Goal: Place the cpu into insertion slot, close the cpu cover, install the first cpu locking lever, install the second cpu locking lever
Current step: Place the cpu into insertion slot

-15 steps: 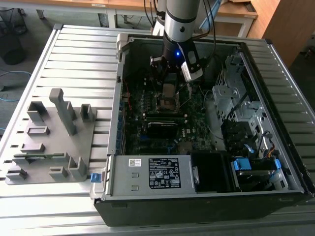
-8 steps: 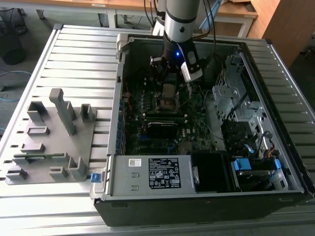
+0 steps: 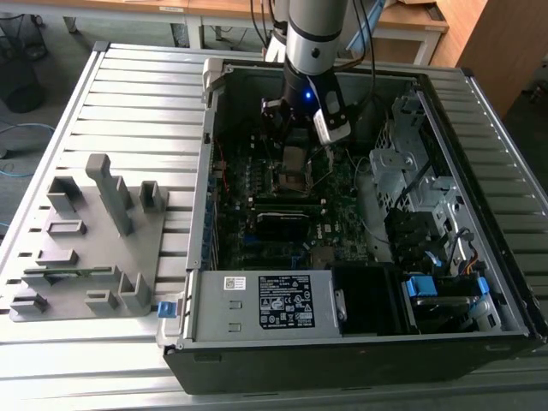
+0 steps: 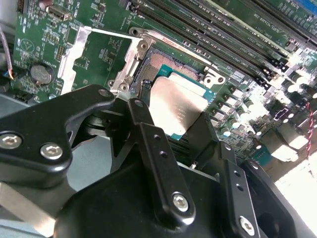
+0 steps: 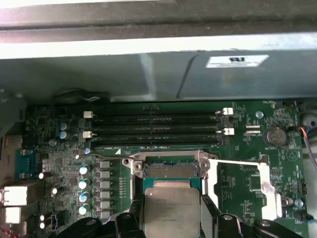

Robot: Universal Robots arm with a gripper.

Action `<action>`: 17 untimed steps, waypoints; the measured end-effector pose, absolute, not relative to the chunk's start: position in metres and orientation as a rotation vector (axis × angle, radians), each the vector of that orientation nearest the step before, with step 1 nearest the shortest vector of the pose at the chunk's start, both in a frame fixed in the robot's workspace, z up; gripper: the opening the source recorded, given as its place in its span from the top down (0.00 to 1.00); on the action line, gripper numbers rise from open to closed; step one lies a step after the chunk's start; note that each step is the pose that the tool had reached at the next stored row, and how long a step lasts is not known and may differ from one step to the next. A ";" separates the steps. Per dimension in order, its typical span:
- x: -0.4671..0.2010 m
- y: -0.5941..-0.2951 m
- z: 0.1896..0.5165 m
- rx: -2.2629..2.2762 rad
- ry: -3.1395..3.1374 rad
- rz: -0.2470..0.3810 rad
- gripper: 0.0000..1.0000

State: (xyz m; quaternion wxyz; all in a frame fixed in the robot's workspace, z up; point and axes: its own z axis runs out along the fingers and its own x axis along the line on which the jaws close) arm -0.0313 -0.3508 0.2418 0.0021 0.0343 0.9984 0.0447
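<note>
Exterior view: arm comes down into the open computer case (image 3: 199, 257) on the slatted table (image 3: 137, 94). Gripper (image 3: 294, 151) hangs over the green board (image 3: 342, 201), right above the socket (image 3: 291, 181). A pale square at its tip looks like the cpu (image 3: 294, 161). A grey parts tray (image 3: 94, 248) sits on the table toward the exterior view's left, right beside the case.

Second wrist view: black fingers (image 4: 144, 90) are clamped on opposite edges of the cpu (image 4: 178, 101), silver top facing the camera, green edge visible. The cpu is over the socket (image 4: 166, 62) and covers part of it; the rest of the dark pin field is exposed beyond the chip. Can't tell if the chip touches the socket. Cover (image 4: 69, 57) is swung open, off to one side of the socket, not over the chip. Memory slots (image 4: 218, 22) run past the socket's far side.

First wrist view: same grasp, a finger (image 5: 130, 218) on each side of the cpu (image 5: 171, 210), gripper (image 5: 171, 223) centred on it. The chip lines up with the socket (image 5: 171, 171) and overlaps its near edge. Open cover (image 5: 267, 191) lies beside the socket, on the side away from the capacitor row (image 5: 84, 183). Memory slots (image 5: 153, 126) lie just beyond the socket.
</note>
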 end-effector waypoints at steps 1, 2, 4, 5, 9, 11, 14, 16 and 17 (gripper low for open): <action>-0.031 -0.351 0.241 0.135 3.130 0.140 0.46; -0.031 -0.351 0.241 0.165 3.128 0.140 0.46; -0.031 -0.351 0.239 0.221 3.123 0.140 0.46; -0.031 -0.351 0.239 0.249 3.120 0.140 0.46; -0.031 -0.351 0.239 0.309 3.113 0.139 0.46; -0.031 -0.351 0.239 0.310 3.113 0.139 0.46; -0.031 -0.351 0.239 0.315 3.112 0.139 0.46; -0.031 -0.351 0.238 0.349 3.108 0.139 0.46; -0.031 -0.351 0.238 0.376 3.104 0.139 0.46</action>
